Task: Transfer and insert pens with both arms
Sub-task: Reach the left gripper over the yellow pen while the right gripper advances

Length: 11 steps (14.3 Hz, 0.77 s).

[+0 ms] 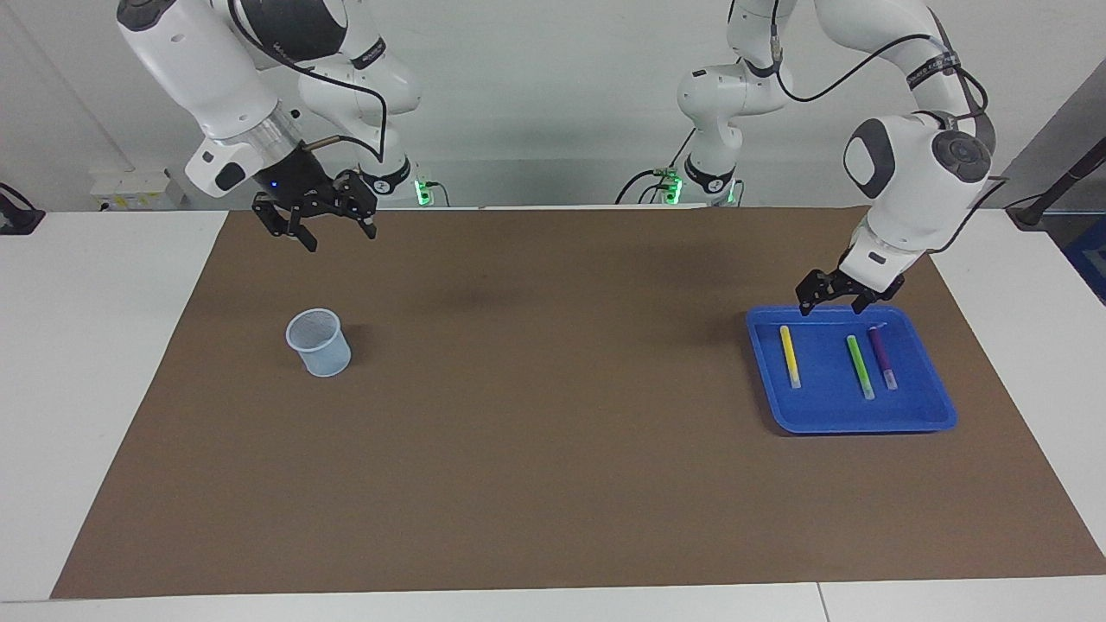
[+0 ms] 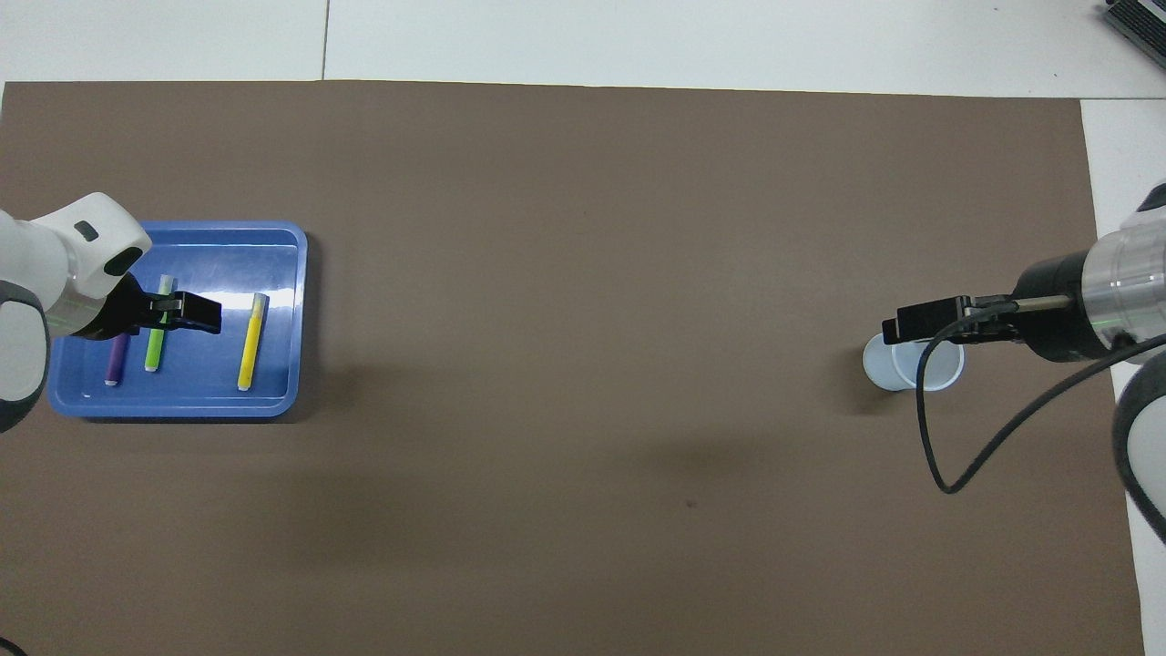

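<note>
The left pincer (image 1: 835, 294), fingers apart, is hanging over the tray (image 1: 937, 415) holding three pens (image 1: 860, 366). The right pincer (image 1: 321, 218), apart, is waiting above the cup (image 1: 319, 343). Closely spaced pens risk getting nudged.

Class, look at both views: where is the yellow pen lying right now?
The yellow pen lies flat in the blue tray at the left arm's end of the table, apart from the green pen and purple pen; the left hand hangs above the tray.
</note>
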Tool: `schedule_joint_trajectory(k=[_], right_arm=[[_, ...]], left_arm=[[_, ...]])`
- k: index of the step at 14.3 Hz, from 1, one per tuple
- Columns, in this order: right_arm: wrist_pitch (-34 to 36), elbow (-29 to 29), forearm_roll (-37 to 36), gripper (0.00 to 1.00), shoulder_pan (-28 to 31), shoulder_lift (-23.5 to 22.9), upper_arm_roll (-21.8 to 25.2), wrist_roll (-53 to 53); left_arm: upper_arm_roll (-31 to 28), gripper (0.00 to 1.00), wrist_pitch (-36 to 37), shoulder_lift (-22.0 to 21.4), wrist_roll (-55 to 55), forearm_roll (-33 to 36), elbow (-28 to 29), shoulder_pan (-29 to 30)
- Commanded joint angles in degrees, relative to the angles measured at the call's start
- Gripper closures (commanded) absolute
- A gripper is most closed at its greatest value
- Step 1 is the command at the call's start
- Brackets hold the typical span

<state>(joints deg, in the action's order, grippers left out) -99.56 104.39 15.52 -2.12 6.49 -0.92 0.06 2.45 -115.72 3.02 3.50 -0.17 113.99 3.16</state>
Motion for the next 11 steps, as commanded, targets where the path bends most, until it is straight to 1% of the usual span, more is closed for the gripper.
schedule_joint_trajectory(k=[1, 3, 5, 6, 8, 11], right_arm=[[-5.89, 4.06, 3.89, 0.0, -1.21, 1.24, -0.14, 3.27], [-7.05, 4.77, 4.17, 0.0, -2.62, 0.98, -0.14, 7.31], [-8.63, 5.21, 4.17, 0.0, -2.88, 0.45, -0.22, 11.35], [-8.9, 5.47, 4.34, 0.0, -2.8, 0.37, -0.22, 11.98], [-9.25, 5.48, 7.75, 0.0, -2.88, 0.28, -0.22, 12.33], [-10.3, 5.48, 9.61, 0.0, -2.8, 0.1, -0.14, 12.42]], left_arm=[[0.28, 0.0, -5.03, 0.14, 0.89, 0.7, 2.81, 0.44], [0.28, 0.0, -8.54, 1.01, 0.98, 0.7, 4.57, 0.09], [0.28, 0.0, -10.22, 2.24, 0.98, 0.7, 4.75, -0.09], [0.28, 0.0, -10.84, 3.12, 0.98, 0.7, 4.75, -0.09], [0.28, 0.01, -13.2, 5.14, 1.06, 0.7, 4.67, -0.26], [0.37, 0.0, -16.72, 8.65, 1.15, 0.7, 4.67, -0.35]])
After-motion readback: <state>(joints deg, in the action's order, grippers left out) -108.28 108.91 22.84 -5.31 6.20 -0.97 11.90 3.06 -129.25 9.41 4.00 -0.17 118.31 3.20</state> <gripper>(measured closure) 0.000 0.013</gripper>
